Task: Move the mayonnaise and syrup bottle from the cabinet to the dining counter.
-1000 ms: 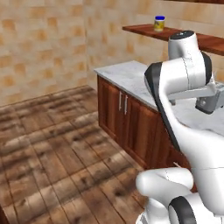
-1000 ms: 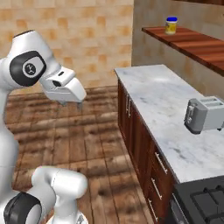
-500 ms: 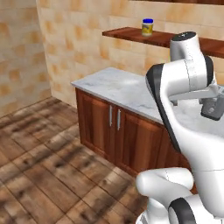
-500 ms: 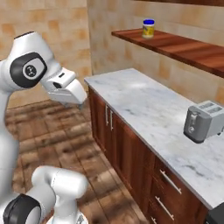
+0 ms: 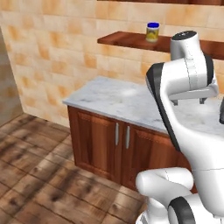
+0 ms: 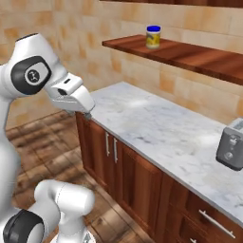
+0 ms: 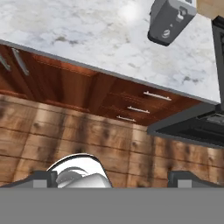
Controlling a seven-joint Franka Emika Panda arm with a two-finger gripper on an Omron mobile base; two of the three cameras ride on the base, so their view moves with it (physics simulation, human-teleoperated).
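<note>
The mayonnaise [image 5: 152,32] [image 6: 153,36], a small jar with a blue lid, stands near the left end of the cabinet [image 5: 127,40] [image 6: 190,54], a dark wood shelf on the tan tiles. My gripper [image 5: 188,102] [image 6: 88,114] [image 7: 113,179] hangs well below and in front of the shelf, over the floor short of the counter's front edge, pointing down. It is open, its fingertips [image 7: 41,178] wide apart with nothing between them. The syrup bottle and the dining counter are out of view.
A marble counter [image 6: 156,128] [image 5: 118,98] [image 7: 87,35] runs along the tiled wall on wooden base cupboards [image 5: 109,144] with drawers [image 7: 140,107]. A grey toaster [image 6: 231,147] [image 7: 168,19] stands on it. A dark stove [image 7: 197,127] adjoins the counter. Wood floor [image 5: 39,175] lies to the left.
The whole picture has shifted: the base has driven, so counter and shelf now lie more squarely ahead and nearer. The arm holds its pose and the gripper stays open.
</note>
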